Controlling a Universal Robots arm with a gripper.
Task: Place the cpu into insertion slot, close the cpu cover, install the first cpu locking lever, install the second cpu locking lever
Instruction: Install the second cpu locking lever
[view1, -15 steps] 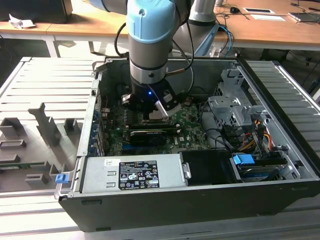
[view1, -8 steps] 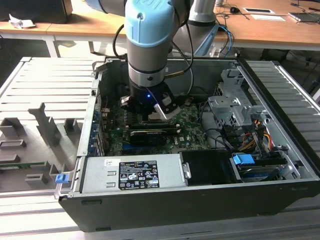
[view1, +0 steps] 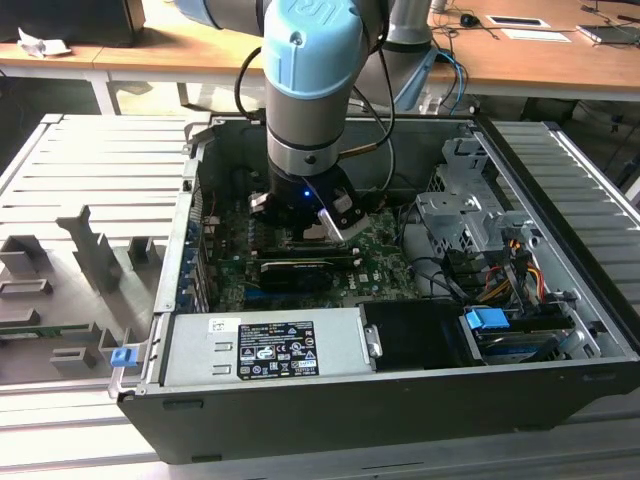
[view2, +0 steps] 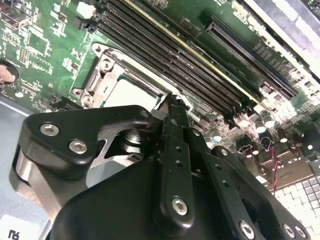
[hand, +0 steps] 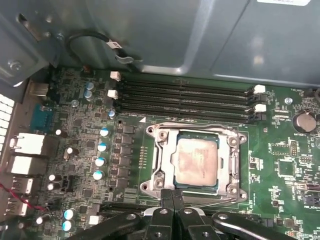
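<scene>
The cpu (hand: 196, 161) lies flat in the insertion slot (hand: 150, 131) on the green board, its pale metal top showing. The cpu cover (hand: 162, 155), a silver frame, lies down around it, with the chip showing through its window. My gripper (hand: 172, 196) is shut, its two black fingertips pressed together at the socket's edge, with nothing visible between them. In the second wrist view the fingertips (view2: 172, 105) hang just over the corner of the cpu (view2: 131, 92). In the exterior view the gripper (view1: 305, 225) reaches down into the open computer case.
Long black memory slots (hand: 185, 95) run beside the socket. A row of capacitors (hand: 102, 147) stands on its other side. The power supply (view1: 265, 345), a drive cage (view1: 455, 215) and loose cables (view1: 500, 270) crowd the case. A grey fixture tray (view1: 80, 260) lies at the exterior view's left.
</scene>
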